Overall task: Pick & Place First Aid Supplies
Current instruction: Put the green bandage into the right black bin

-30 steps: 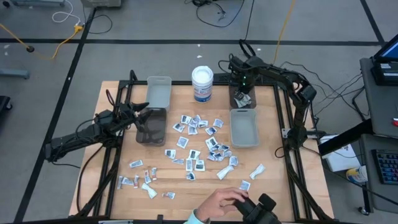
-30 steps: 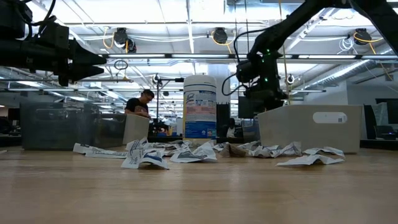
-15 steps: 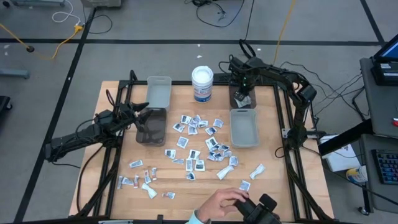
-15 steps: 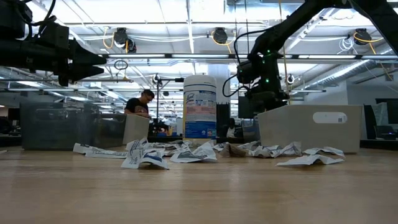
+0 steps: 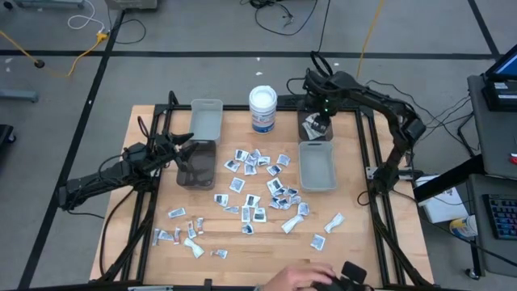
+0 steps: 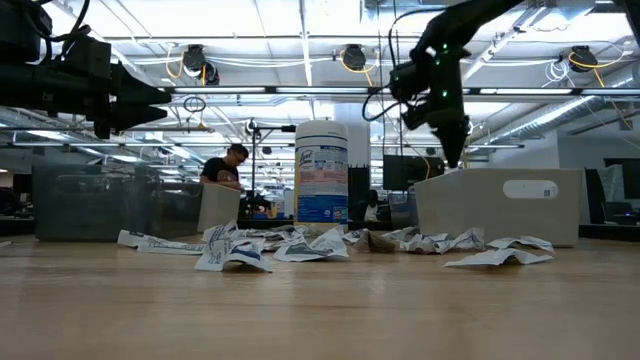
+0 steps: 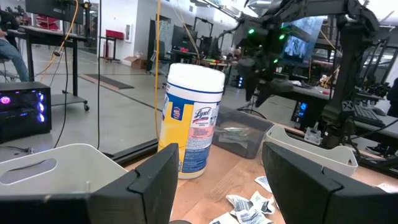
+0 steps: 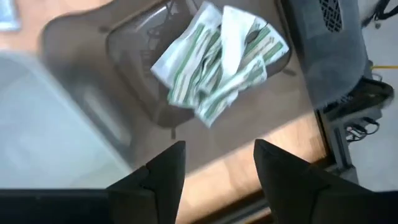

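Many small first aid packets (image 5: 254,190) lie flat and scattered over the middle of the wooden table, also visible in the low view (image 6: 300,243). A bunch of pale green-striped sachets (image 8: 217,59) lies on the floor of a small dark clear bin (image 5: 304,129) at the far right. My right gripper (image 8: 217,180) hangs open above that bin, pointing down, with nothing between its fingers (image 6: 450,140). My left gripper (image 7: 217,186) waits open and level over the dark bin (image 5: 196,166) at the left.
A white round tub (image 5: 263,109) with a blue label stands at the far middle. A grey bin (image 5: 206,120) sits at the far left, another grey bin (image 5: 317,166) right of the packets. A person's hand (image 5: 303,279) with a dark device shows at the near edge.
My right gripper has risen out of the far right bin, straight up and slightly toward the near edge, rolling a little about its own axis. The sachets stay in the bin. The person's hand has drawn back toward the near edge.
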